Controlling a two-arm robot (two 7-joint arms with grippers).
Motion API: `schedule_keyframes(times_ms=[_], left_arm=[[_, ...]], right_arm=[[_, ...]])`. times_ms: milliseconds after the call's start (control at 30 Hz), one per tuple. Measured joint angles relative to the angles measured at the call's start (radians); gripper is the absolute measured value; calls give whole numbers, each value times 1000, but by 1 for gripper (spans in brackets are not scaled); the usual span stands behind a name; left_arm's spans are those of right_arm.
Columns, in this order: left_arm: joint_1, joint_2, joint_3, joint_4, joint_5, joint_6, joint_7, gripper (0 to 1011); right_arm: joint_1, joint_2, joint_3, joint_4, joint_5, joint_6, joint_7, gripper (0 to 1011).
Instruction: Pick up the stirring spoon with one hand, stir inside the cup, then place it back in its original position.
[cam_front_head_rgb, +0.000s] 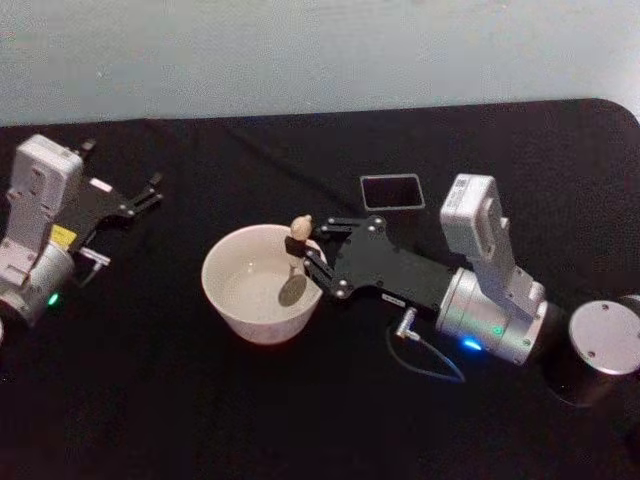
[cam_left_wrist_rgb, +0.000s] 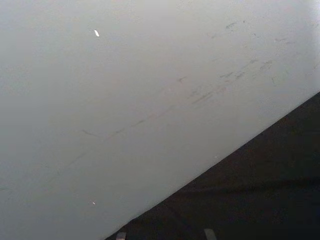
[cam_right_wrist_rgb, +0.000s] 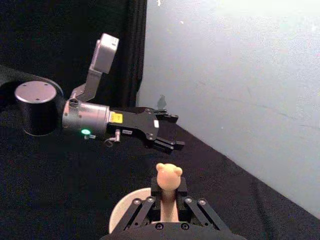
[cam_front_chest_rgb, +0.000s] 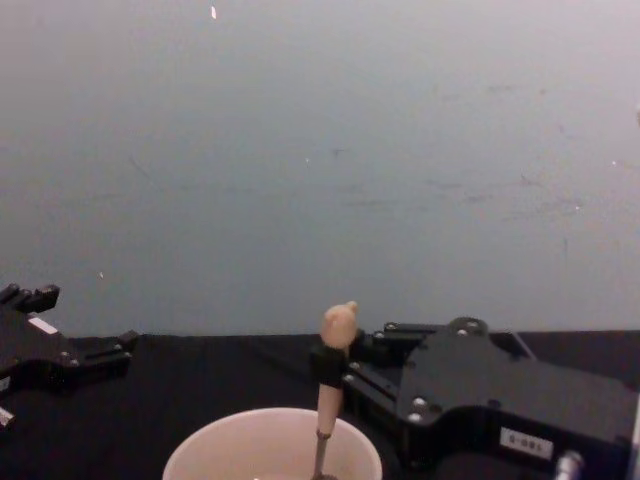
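The pale cup (cam_front_head_rgb: 215, 262) stands in the middle of the black table. The stirring spoon (cam_front_head_rgb: 299, 230) stands nearly upright in it, with the bear-head knob (cam_right_wrist_rgb: 169, 175) on top and the darker bowl down inside the cup near its right wall. My right gripper (cam_front_head_rgb: 308, 250) reaches in from the right above rim height and is shut on the spoon's handle just below the knob (cam_front_chest_rgb: 338, 322). In the chest view the handle runs down into the cup (cam_front_chest_rgb: 270, 420). My left gripper (cam_front_head_rgb: 152, 193) is parked at the far left with its fingers apart and nothing between them.
A dark square holder (cam_front_head_rgb: 392, 191) stands upright just behind the right gripper. A silver-topped cylinder (cam_front_head_rgb: 605, 335) sits at the right edge, with a thin cable (cam_front_head_rgb: 430, 360) looping in front of the right wrist. A pale wall runs behind the table.
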Motion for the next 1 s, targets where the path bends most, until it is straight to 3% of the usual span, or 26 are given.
schedule_keyframes(times_ms=[567, 1000], left_arm=[[0, 0, 0, 0, 0, 0, 0, 1002], [0, 0, 0, 0, 0, 0, 0, 1001]], right_arm=[[-35, 29, -20, -44, 11, 15, 24, 172], [-5, -13, -50, -9, 2, 14, 18, 172]])
